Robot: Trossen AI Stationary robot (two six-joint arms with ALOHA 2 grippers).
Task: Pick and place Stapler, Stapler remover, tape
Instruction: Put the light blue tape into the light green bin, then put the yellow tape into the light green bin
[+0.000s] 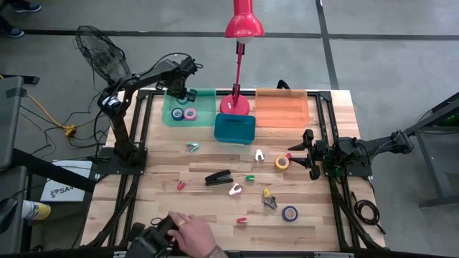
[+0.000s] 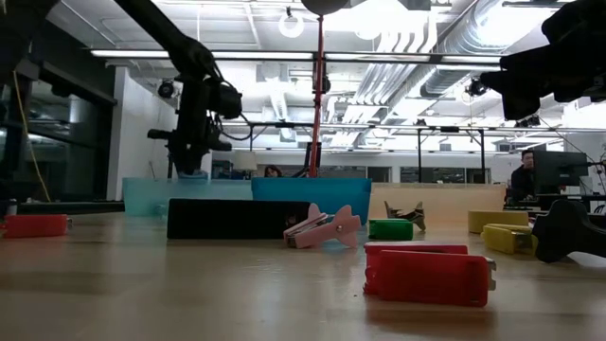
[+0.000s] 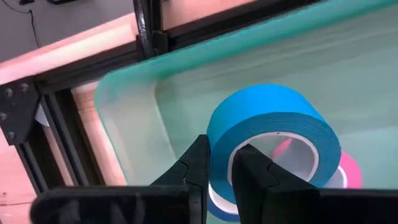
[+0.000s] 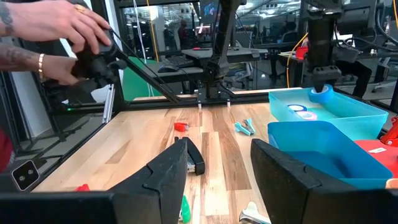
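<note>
My left gripper (image 1: 185,94) hangs over the green tray (image 1: 204,97) at the far left, shut on a blue roll of tape (image 3: 273,124). In the tray below lie a pink roll (image 1: 190,113) and another blue roll (image 1: 177,113). The black stapler (image 1: 218,177) lies flat mid-table. Several small claw-shaped stapler removers are scattered around it, a teal one (image 1: 193,147) and a white one (image 1: 259,154) among them. A yellow roll (image 1: 282,162) and a purple roll (image 1: 290,213) lie flat toward the right. My right gripper (image 1: 305,152) waits open at the right edge, holding nothing. My left gripper pinches the wall of the blue roll (image 3: 219,140), with one finger (image 3: 255,174) inside the hole and the other finger (image 3: 193,168) outside. The fingers come from above, pointing steeply down. The roll is tilted below them, clear of the tray floor and above the pink roll (image 3: 351,171).
A teal bin (image 1: 234,127) stands beside the green tray, and an orange tray (image 1: 281,107) sits at the far right. A red desk lamp (image 1: 240,29) rises from its base (image 1: 235,105) between them. A person's hand (image 1: 190,233) works a handset at the near edge.
</note>
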